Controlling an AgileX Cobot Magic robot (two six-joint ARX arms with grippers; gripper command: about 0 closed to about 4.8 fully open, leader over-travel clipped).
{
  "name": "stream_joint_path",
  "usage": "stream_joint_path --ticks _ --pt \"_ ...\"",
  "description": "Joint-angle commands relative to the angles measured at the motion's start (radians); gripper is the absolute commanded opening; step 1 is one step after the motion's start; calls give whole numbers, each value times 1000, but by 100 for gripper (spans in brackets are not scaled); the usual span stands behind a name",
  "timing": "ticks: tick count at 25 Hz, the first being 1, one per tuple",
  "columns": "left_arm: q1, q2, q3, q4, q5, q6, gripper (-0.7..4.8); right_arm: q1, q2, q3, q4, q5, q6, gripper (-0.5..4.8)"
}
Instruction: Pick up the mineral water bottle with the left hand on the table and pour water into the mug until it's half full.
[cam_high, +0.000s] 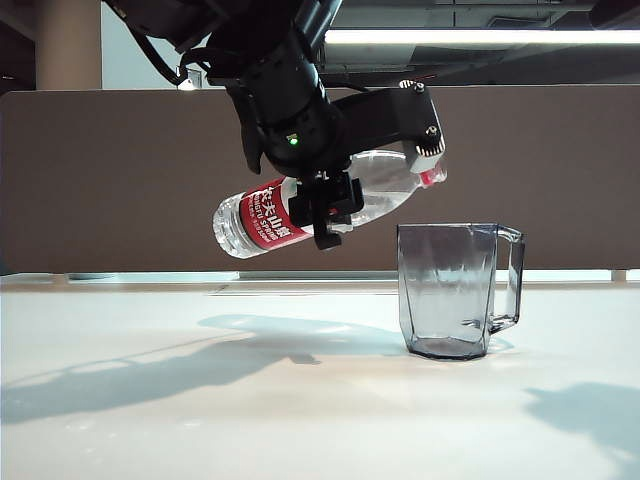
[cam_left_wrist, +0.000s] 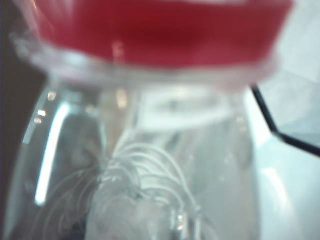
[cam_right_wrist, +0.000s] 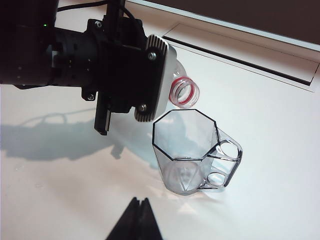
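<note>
Here the left end effector (cam_high: 322, 212), upper centre, clamps the thin, crushable mineral water bottle (cam_high: 262, 217) mid-body above the mug (cam_high: 450, 290); the right end effector (cam_right_wrist: 136, 220) looks closed, idle.

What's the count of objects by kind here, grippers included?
Clear ribbed plastic mineral water bottle, red-and-white label: 1, held tilted over the mug
Smoky-grey faceted transparent mug: 1, on the white table
Black two-finger grippers: 2, left gripper, right gripper
Total: 4

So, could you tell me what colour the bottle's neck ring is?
Red neck ring, clearest in the right wrist view.
</note>
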Motion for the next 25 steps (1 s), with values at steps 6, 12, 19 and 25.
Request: stream_joint_path --ticks 6,12,19,25 --pt "-2 -8 8 55 -66 53 175 1 -1 5 -13 -2 1 -2" --pt "-5 -8 8 76 -81 126 175 1 -1 5 -28 -2 1 -2" --pt "-5 -8 8 76 -89 171 175 1 -1 5 -29 -2 1 -2" --pt "-6 -8 8 76 -107 200 175 1 -1 5 -29 -2 1 -2"
